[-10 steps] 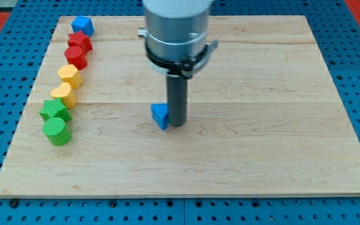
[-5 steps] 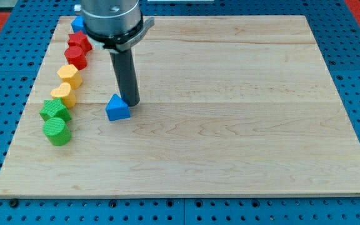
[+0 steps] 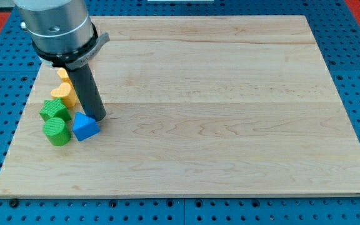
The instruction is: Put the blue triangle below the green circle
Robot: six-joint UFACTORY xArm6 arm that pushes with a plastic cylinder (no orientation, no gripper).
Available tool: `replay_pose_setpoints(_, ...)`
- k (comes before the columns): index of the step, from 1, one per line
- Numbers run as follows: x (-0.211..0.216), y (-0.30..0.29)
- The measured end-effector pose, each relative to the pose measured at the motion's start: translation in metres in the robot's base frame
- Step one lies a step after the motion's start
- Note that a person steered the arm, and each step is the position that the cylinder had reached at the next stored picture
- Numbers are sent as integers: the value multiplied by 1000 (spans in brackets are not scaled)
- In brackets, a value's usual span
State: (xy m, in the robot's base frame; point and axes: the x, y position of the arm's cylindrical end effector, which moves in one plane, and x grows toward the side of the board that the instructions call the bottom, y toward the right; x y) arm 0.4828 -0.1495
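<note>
So my tip (image 3: 97, 117) sits right at the top edge of the blue triangle (image 3: 84, 127), looks like touching it, no pincer on this rig, and the green circle (image 3: 57, 132) is just left of the triangle on the tabletop (image 3: 230, 125).

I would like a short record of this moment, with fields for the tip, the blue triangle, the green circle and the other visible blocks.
tip: my tip stands just above the blue triangle, at its upper right edge
blue triangle: lies right of the green circle, about level with it, not yet below
green circle: lowest block at the view's left
green star: just above the circle
yellow blocks: one and another, partly hidden by the arm
</note>
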Motion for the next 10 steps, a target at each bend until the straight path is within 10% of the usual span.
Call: replay_pose_setpoints(10, 55, -36)
